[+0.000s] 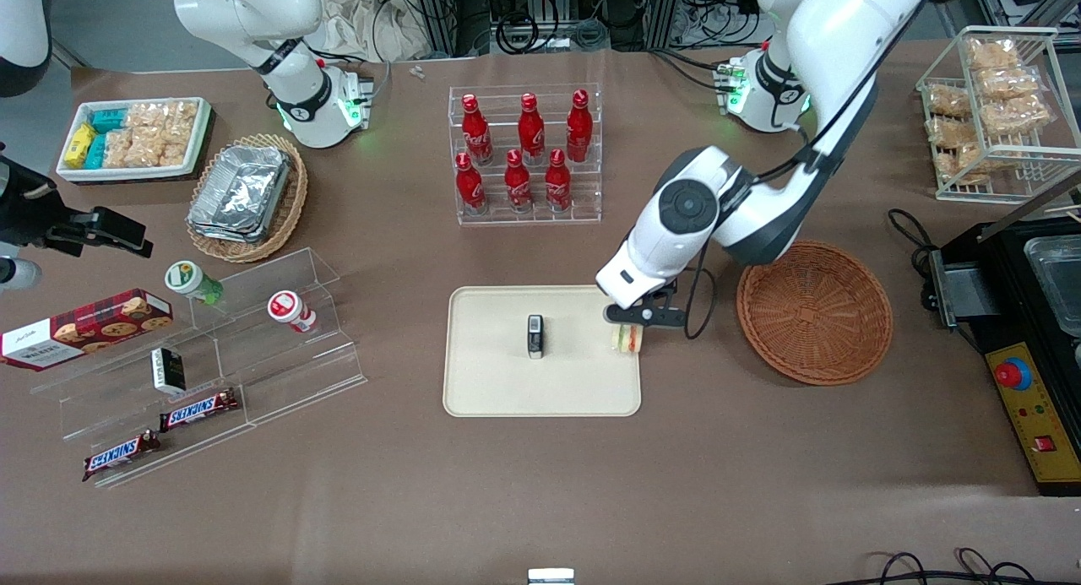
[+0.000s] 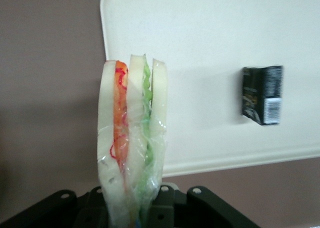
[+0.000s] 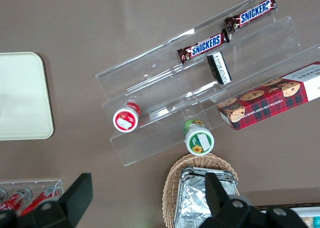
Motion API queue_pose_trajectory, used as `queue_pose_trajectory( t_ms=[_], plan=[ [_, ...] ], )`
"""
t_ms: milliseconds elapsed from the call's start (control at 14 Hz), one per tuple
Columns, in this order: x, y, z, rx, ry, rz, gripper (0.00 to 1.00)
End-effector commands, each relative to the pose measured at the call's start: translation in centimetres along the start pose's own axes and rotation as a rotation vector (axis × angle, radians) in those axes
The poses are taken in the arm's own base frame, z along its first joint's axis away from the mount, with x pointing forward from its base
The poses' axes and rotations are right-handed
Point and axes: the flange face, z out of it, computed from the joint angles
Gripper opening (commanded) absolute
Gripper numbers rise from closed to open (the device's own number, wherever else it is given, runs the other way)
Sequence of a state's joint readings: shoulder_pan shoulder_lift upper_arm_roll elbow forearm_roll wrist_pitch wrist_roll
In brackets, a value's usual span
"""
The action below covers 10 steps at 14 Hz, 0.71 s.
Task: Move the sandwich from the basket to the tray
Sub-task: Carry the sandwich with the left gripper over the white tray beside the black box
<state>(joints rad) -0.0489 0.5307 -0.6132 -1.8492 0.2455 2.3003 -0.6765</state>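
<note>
My left gripper [image 1: 629, 325] is shut on the clear-wrapped sandwich [image 1: 626, 338], held over the tray's edge nearest the basket. In the left wrist view the sandwich [image 2: 132, 148] stands edge-on between the fingers, white bread with orange, red and green filling, above the tray's rim. The cream-beige tray [image 1: 498, 382] lies at the table's middle; it also shows in the left wrist view [image 2: 210, 48] and the right wrist view [image 3: 20, 98]. The reddish-brown wicker basket [image 1: 815, 311] sits beside the tray toward the working arm's end and holds nothing.
A small black box [image 1: 535, 336] stands on the tray's middle, also in the left wrist view [image 2: 262, 94]. A clear rack of red bottles [image 1: 525, 154] stands farther from the front camera than the tray. A clear stepped stand [image 1: 211, 349] with snacks lies toward the parked arm's end.
</note>
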Motion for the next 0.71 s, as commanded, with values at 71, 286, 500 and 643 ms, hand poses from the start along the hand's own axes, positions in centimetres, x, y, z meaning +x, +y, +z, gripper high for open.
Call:
queue_pose_trajectory(
  t_ms=[71, 286, 500, 643],
  plan=[
    [1.7, 1.2, 3.4, 0.007, 0.003, -0.020, 0.00],
    [1.8, 1.8, 5.6, 0.003, 0.027, -0.024, 0.00],
    [1.7, 1.7, 7.6, 0.014, 0.023, -0.015, 0.46],
    [1.8, 1.8, 8.2, -0.003, 0.043, -0.002, 1.00]
  ],
)
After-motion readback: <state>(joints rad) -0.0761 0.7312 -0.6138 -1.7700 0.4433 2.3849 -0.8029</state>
